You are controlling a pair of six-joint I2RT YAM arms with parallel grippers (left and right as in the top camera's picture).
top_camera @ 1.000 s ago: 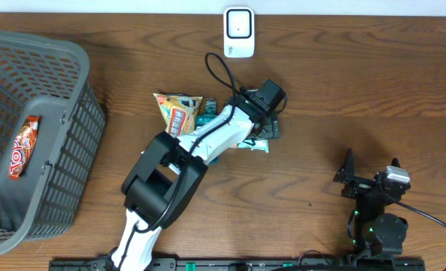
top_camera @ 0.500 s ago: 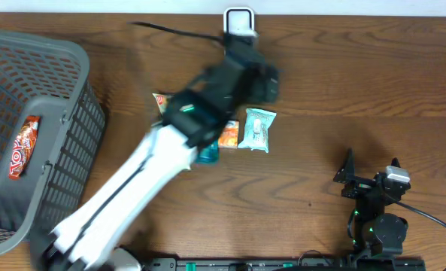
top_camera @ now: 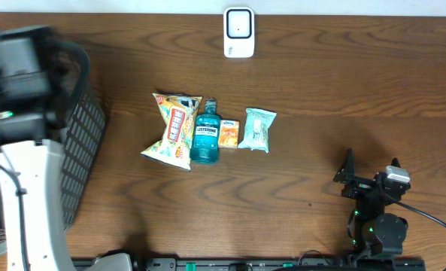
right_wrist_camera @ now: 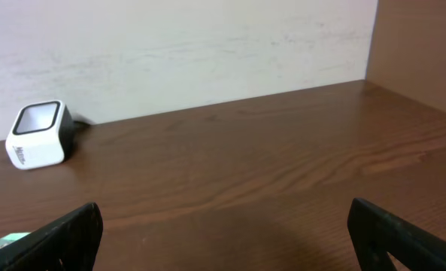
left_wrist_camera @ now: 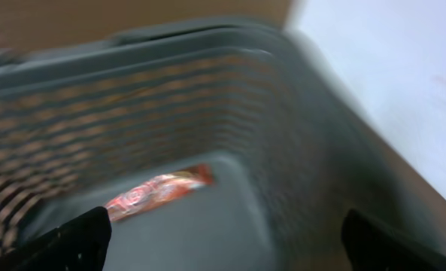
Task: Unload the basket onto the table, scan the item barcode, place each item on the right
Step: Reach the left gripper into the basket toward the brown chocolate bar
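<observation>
Motion-blurred left arm (top_camera: 27,196) hid most of the basket (top_camera: 83,143), left jaws wide apart over a smeared red wrapper (left_wrist_camera: 159,192); right jaws apart, empty.

Grey lattice basket (left_wrist_camera: 170,98) under the black left pincer (left_wrist_camera: 223,237), red-orange wrapper (left_wrist_camera: 159,192) inside. Brown wood-grain table (top_camera: 320,90). Ahead-left of the black right pincer (right_wrist_camera: 223,241): white scanner (right_wrist_camera: 36,135), yellow-red snack bag (top_camera: 174,129), teal bottle (top_camera: 205,135) with white label, orange packet (top_camera: 229,133), mint-green pack (top_camera: 257,129).

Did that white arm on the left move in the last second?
Yes. The left gripper swung left, from the mint-green pack over to the grey basket.
</observation>
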